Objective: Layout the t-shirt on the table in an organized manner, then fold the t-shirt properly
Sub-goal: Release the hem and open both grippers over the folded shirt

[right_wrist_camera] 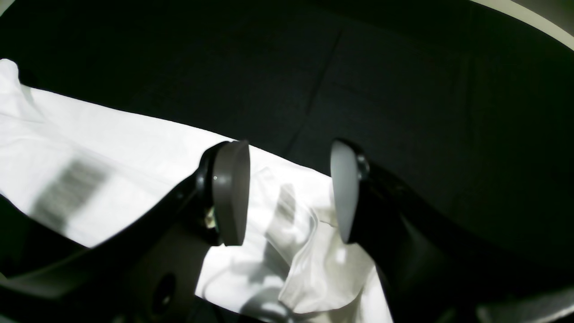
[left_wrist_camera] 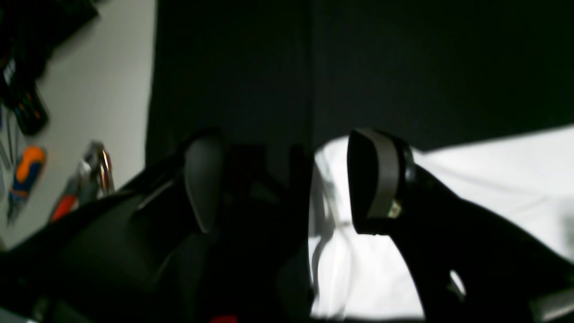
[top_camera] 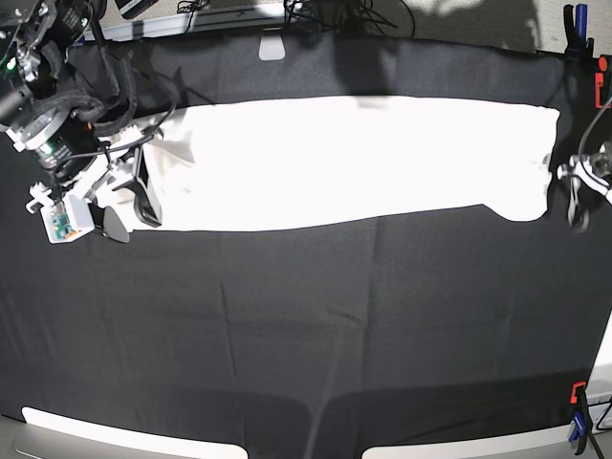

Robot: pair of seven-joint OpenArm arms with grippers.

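Observation:
The white t-shirt point(top_camera: 363, 158) lies plain side up as a long flat band across the far half of the black table point(top_camera: 306, 325). My right gripper point(top_camera: 131, 215) hovers open at the shirt's left end. In the right wrist view its fingers point(right_wrist_camera: 231, 197) straddle a bunched, folded-over corner of the t-shirt point(right_wrist_camera: 314, 269), with nothing held. My left gripper point(top_camera: 574, 196) stands open at the shirt's right end. In the left wrist view the left gripper point(left_wrist_camera: 291, 179) is high above the edge of the t-shirt point(left_wrist_camera: 493, 179), one finger point(left_wrist_camera: 376, 179) over white cloth and the other over black cloth.
Red and blue clamps point(top_camera: 579, 397) point(top_camera: 601, 86) grip the table's right corners. A white label point(top_camera: 273, 46) lies at the far edge. Beyond the table's edge, in the left wrist view, hand tools point(left_wrist_camera: 27, 170) lie on a pale surface.

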